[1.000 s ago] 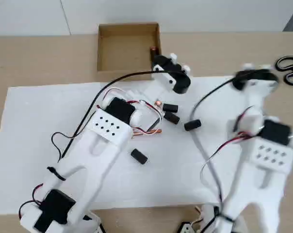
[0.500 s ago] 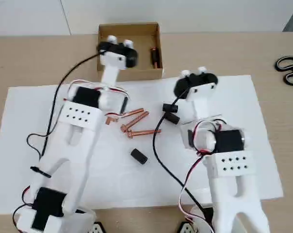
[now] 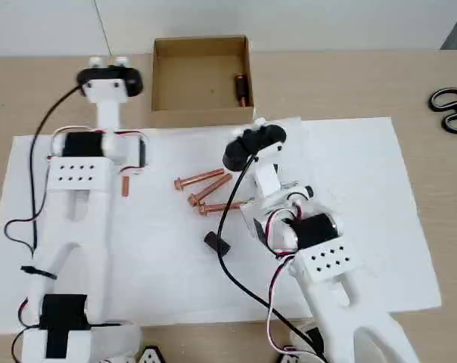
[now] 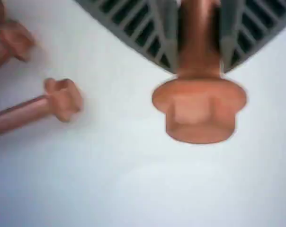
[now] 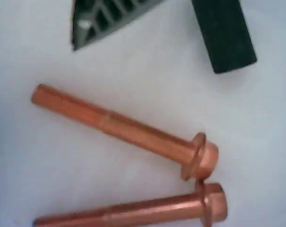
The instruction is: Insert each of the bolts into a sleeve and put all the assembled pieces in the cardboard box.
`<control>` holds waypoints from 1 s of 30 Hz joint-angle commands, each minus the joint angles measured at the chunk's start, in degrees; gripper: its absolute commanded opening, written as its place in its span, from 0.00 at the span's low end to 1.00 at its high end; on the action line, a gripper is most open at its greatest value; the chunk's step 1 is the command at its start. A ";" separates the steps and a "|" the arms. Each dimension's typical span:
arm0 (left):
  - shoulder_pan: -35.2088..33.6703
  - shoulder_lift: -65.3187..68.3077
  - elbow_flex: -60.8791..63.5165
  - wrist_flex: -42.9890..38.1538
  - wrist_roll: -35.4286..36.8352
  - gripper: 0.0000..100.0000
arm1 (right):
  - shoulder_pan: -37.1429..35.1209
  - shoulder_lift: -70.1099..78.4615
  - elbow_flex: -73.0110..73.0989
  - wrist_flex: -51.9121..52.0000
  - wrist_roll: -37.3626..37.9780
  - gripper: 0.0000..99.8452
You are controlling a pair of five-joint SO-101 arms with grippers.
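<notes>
A: What has just changed for us?
B: Our left tool (image 4: 199,61) is clamped on 1 bolt (image 4: 200,111) by its shank, head hanging free, and the left arm (image 3: 79,175) has swung it away from the cardboard box (image 3: 198,72) to the left end of the white sheet (image 3: 357,159).
A: And the right?
B: The right arm (image 3: 321,255) has come in from the right side and hangs over the 3 loose bolts (image 3: 208,190). A black sleeve (image 5: 223,35) shows just beside the right tool (image 5: 119,16); open or closed, we cannot tell.
A: Meaning?
B: We judge 1 piece (image 3: 241,89) already boxed, and our bolt now needs a sleeve brought to it.
</notes>
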 commanded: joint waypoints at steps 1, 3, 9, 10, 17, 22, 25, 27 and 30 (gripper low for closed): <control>-2.20 -3.78 -1.71 0.97 0.79 0.01 | -1.54 5.32 -0.26 -4.70 -1.32 0.22; -2.55 -3.78 -1.45 1.49 0.79 0.01 | -3.21 9.45 -1.05 -6.02 -1.41 0.22; -2.55 -3.78 -1.10 1.58 0.79 0.01 | -7.96 17.63 -5.89 -6.11 -2.29 0.22; -2.73 -3.78 -1.10 1.67 0.88 0.01 | -8.48 18.24 -6.42 -6.02 -3.34 0.22; -9.05 -3.78 -1.01 1.67 4.92 0.01 | -10.86 18.95 -6.68 -6.20 -5.63 0.22; -12.92 -3.78 -1.01 1.76 5.71 0.01 | -12.88 19.03 -6.68 -6.46 -6.42 0.22; -13.98 -3.78 -1.01 2.29 6.24 0.01 | -14.02 19.12 -6.68 -6.46 -6.51 0.22; -13.89 -3.78 -1.01 2.55 6.24 0.01 | -15.34 19.12 -6.68 -6.46 -7.56 0.22; -13.80 -3.78 -0.84 2.55 6.24 0.01 | -16.84 19.12 -6.68 -6.46 -8.44 0.22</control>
